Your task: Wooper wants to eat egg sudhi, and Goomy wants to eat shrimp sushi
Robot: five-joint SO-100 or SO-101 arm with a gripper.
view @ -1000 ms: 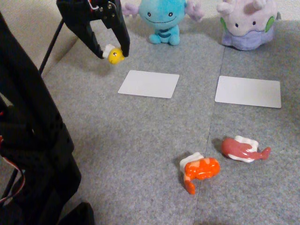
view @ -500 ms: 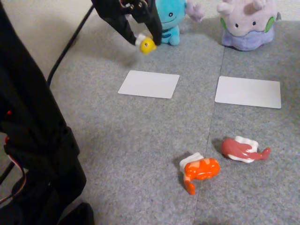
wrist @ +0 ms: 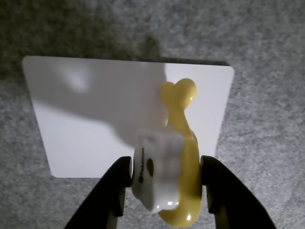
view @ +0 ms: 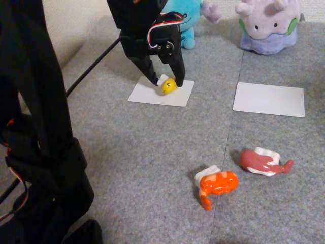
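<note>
The egg sudhi (view: 168, 85) is clamped between the jaws of the gripper (view: 166, 82) and is held over the white card (view: 152, 95) in front of Wooper (view: 179, 20), not yet released. The shrimp sushi (view: 217, 185) is left untouched on the carpet, well apart from the card (view: 269, 99) before Goomy (view: 267, 24), so that delivery is judged still to be made

From where I stand in the fixed view, the black gripper (view: 165, 82) is clamped on the egg sudhi (view: 168, 85), holding it over the right end of the white card (view: 147, 94) that lies in front of Wooper (view: 184, 25) (mostly hidden behind the arm). Goomy (view: 267, 25) sits at the back right with a second white card (view: 269, 99) before it. Nearer me on the grey carpet (view: 142, 152), the shrimp sushi (view: 217, 184) lies just beside a dull red-pink piece (view: 263, 161), both well apart from the cards.
</note>
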